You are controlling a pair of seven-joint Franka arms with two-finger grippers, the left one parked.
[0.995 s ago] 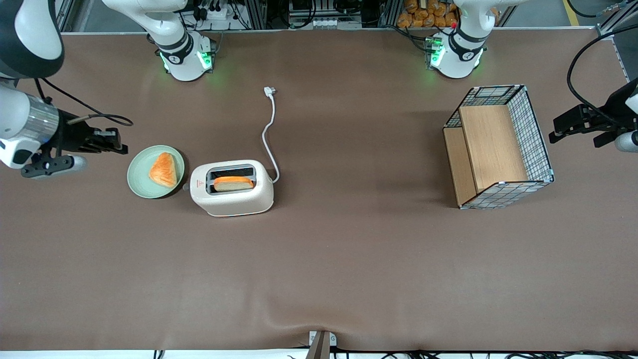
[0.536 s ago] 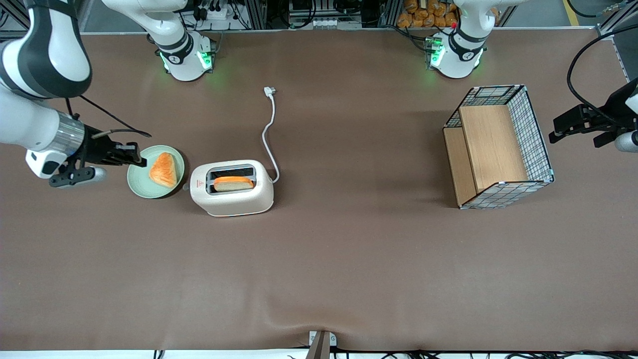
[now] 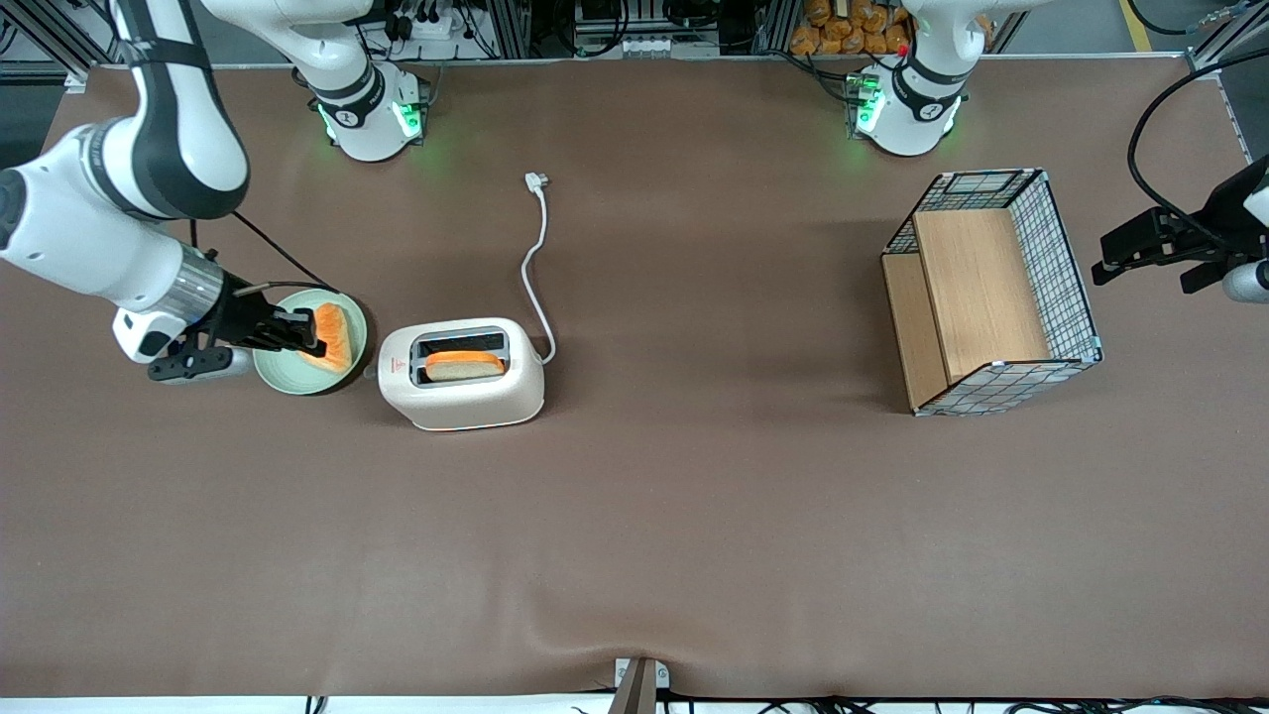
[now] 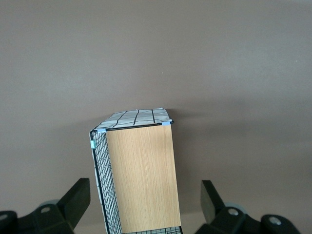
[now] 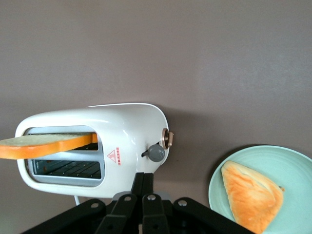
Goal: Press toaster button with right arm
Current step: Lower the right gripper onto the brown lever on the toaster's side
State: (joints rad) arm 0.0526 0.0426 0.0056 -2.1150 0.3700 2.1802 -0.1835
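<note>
Tool point(image 3: 315, 346) closed, above plate point(image 3: 273, 372), near toaster button point(image 3: 369, 372).

Gripper point(image 3: 315, 344) hovers above green plate point(image 3: 283, 375), over the pastry point(image 3: 335, 337). Toaster point(image 3: 462, 373) just beside plate, bread slice point(image 3: 464, 365) in one slot. Toaster button point(image 3: 369, 372) apart from gripper.

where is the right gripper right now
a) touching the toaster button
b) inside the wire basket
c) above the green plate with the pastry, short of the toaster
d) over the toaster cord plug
c: in the front view the gripper hangs over the green plate by the pastry, with a gap to the toaster; the wrist view shows the toaster button ahead of it, untouched.
</note>
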